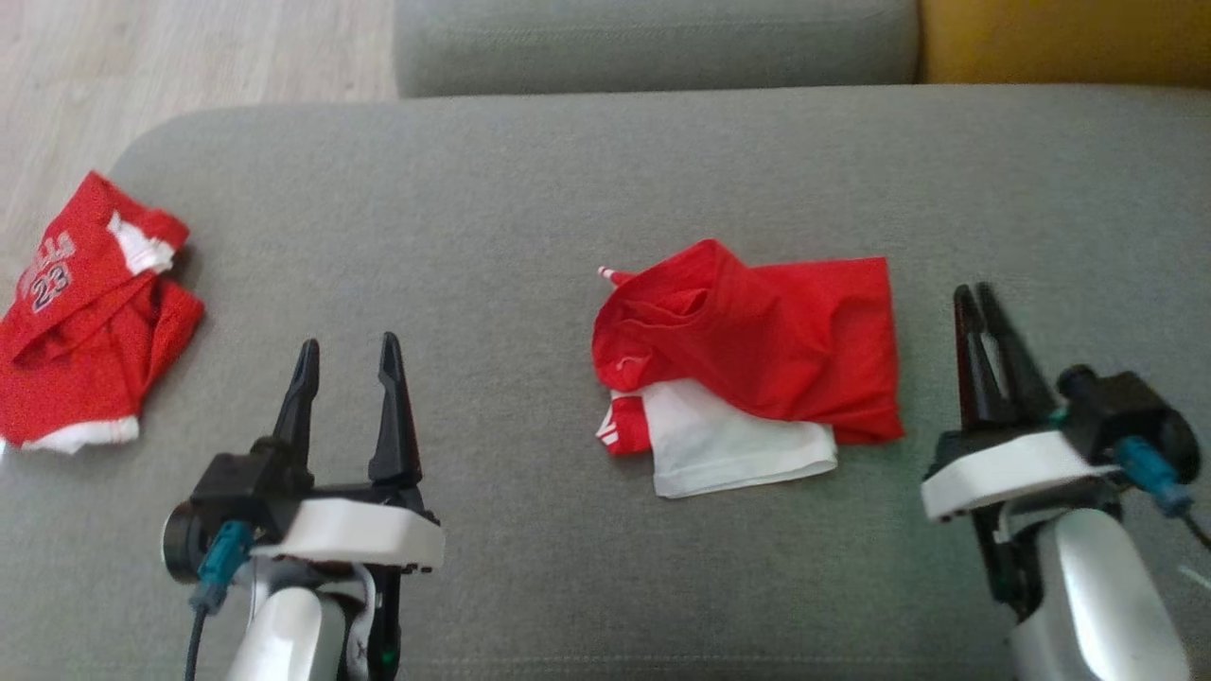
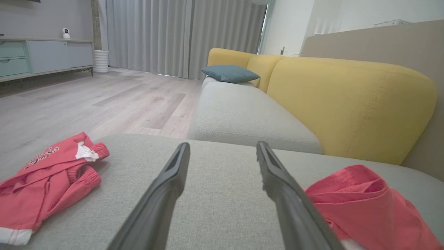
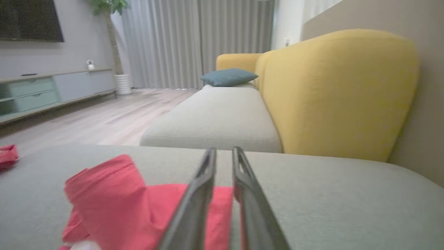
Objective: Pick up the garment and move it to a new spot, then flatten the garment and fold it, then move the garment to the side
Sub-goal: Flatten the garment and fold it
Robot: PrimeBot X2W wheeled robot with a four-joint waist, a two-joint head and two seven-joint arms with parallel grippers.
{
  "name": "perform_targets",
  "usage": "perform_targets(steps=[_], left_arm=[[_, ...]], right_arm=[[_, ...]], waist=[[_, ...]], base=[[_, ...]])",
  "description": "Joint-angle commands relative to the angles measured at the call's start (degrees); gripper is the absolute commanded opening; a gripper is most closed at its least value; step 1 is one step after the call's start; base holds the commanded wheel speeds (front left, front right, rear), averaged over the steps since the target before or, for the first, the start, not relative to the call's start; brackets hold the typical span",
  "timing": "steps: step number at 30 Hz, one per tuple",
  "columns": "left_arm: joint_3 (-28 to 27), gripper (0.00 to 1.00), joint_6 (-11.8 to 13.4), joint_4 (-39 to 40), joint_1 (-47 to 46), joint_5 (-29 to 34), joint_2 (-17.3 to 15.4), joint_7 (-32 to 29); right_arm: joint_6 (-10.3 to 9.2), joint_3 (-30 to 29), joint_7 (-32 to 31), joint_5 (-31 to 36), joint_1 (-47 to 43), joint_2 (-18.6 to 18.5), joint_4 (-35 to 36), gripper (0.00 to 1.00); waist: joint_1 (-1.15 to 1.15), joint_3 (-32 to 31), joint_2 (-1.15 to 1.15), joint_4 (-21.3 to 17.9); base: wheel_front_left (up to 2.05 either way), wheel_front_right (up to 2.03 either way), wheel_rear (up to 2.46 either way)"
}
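Garment (image 1: 757, 350), red with a white part, is seen lying crumpled on the grey seat cushion (image 1: 530, 189), slightly right of the middle of the head view, with a red fold bunched up at its left end and the white part spread flat along its near edge. It is not held by either gripper. The left gripper (image 1: 348, 342) is seen at the lower left with its two dark fingers spread wide and nothing between them, well apart from the garment. The right gripper (image 1: 974, 293) is found just beside the garment's right edge without touching it; its fingers are drawn narrow, almost together, and no cloth is caught between them, as is confirmed in the right wrist view, where a thin gap is seen between the fingers. A second red garment (image 1: 85, 312), printed with white lettering and the number 23, is seen rumpled at the far left edge of the cushion. A yellow backrest (image 1: 1060, 38) and a teal pillow (image 2: 229, 73) are seen beyond
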State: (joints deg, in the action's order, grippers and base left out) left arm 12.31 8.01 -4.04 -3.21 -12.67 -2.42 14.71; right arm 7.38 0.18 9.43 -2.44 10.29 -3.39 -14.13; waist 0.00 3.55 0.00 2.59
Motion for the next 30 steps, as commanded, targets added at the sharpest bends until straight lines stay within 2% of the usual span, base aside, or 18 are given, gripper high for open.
perform_targets(steps=[1,6,15,23,30], left_arm=[[-1.7,1.00,-0.1,1.8,-3.3,0.0,-0.5,0.3],[-0.9,1.00,-0.1,1.6,-4.7,-0.3,-0.5,0.3],[-1.0,1.00,-0.1,1.0,-6.2,-0.7,-0.5,0.3],[-0.6,1.00,0.3,0.8,-6.5,-1.1,-0.5,0.3],[-0.3,1.00,0.6,0.7,-6.4,-1.3,-0.5,0.3]], right_arm=[[0.11,1.8,-0.1,0.3,2.8,0.2,1.5,0.00],[0.11,4.2,-1.5,0.8,6.3,0.3,-3.0,0.00],[0.11,8.8,-1.8,1.1,13.4,0.4,-16.1,0.00],[0.11,18.0,0.0,-2.9,16.0,0.5,-21.6,0.00],[0.11,27.3,-2.0,-8.2,16.0,0.5,-23.4,0.00]], waist=[[0.00,1.1,0.00,1.2],[0.00,3.7,0.00,4.3],[0.00,5.8,0.00,8.6],[0.00,5.8,0.00,9.3],[0.00,5.5,0.00,8.7]], base=[[0.00,0.00,0.00],[0.00,0.00,0.00],[0.00,0.00,0.00],[0.00,0.00,0.00],[0.00,0.00,0.00]])
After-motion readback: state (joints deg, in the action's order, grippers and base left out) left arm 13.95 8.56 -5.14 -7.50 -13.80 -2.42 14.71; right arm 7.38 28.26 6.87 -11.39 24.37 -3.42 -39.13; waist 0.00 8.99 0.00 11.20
